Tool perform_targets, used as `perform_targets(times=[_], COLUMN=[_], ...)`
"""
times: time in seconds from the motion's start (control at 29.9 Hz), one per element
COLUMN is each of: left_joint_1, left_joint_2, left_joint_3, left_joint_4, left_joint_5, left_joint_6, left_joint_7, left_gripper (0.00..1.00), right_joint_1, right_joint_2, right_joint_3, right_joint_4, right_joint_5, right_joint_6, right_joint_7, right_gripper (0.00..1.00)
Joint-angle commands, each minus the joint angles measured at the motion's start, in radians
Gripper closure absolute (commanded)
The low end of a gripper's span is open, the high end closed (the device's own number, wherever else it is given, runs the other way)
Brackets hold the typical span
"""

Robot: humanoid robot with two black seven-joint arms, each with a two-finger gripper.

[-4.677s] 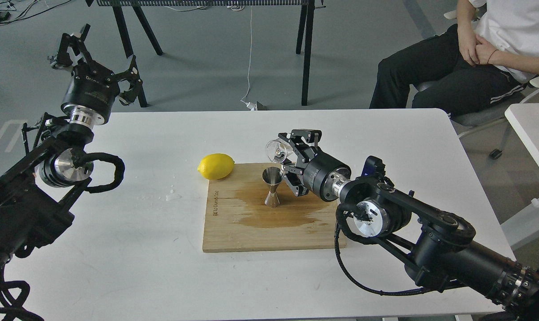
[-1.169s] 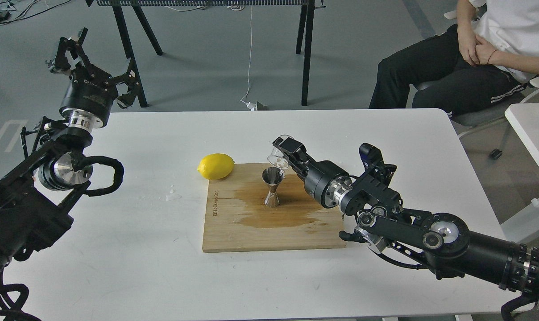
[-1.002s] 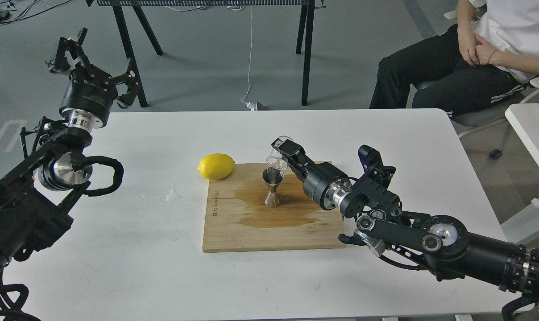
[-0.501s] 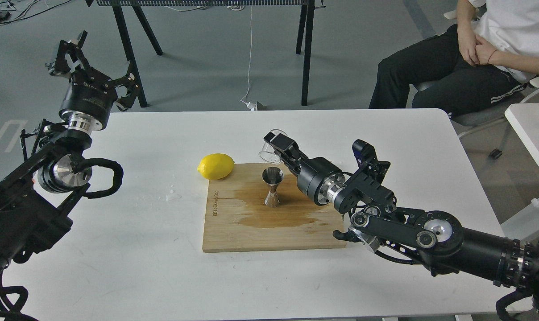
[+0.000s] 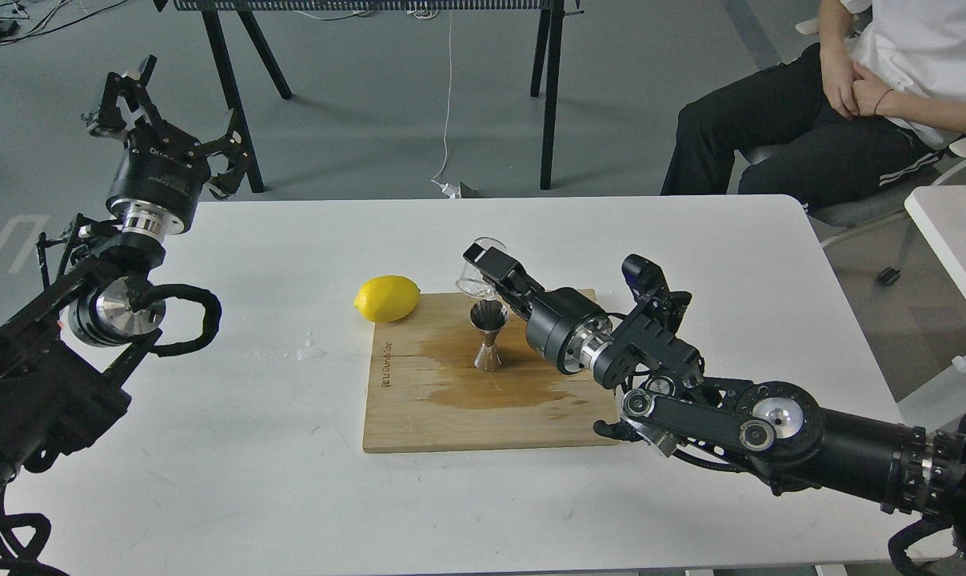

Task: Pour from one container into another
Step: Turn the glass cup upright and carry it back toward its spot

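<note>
The shiny steel jigger stands upright on the wet wooden board. Just above and slightly behind its mouth hangs the small clear glass cup, tipped over with its opening facing down-left. My right gripper is shut on the cup, reaching in from the right. My left gripper is raised high beyond the table's far-left corner, fingers spread open and holding nothing.
A yellow lemon lies at the board's far-left corner. Small water drops sit on the white table left of the board. A seated person is beyond the table's far-right side.
My right gripper has carried the tipped cup leftward and a little back over the jigger, after rolling it from sideways to mouth-down. The left arm has barely moved.
</note>
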Motion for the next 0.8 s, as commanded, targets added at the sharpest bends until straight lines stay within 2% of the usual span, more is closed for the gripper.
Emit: perform_targets(times=[0.0, 0.33, 0.5, 0.63, 0.77], left_joint_1=[0.000, 0.000, 0.002, 0.000, 0.000], left_joint_2=[-0.001, 0.002, 0.002, -0.003, -0.004], left_joint_3=[0.000, -0.005, -0.005, -0.005, -0.005], left_joint_4=[0.000, 0.000, 0.000, 0.000, -0.002], left_joint_5=[0.000, 0.000, 0.000, -0.002, -0.002], left_joint_6=[0.000, 0.000, 0.000, 0.002, 0.002], left_joint_7=[0.000, 0.000, 0.000, 0.000, 0.000], left_gripper=[0.00, 0.00, 0.00, 0.00, 0.00], right_joint_1=[0.013, 0.024, 0.008, -0.038, -0.148], right_joint_2=[-0.001, -0.034, -0.126, -0.179, -0.202], right_joint_3=[-0.026, 0.004, 0.102, 0.196, 0.348], right_joint_4=[-0.022, 0.010, 0.125, 0.155, 0.175], right_joint_5=[-0.031, 0.058, 0.299, 0.402, 0.520], right_joint_6=[-0.002, 0.004, 0.022, 0.050, 0.088], right_joint_7=[0.001, -0.010, -0.013, -0.017, -0.051], right_gripper=[0.70, 0.69, 0.69, 0.69, 0.69])
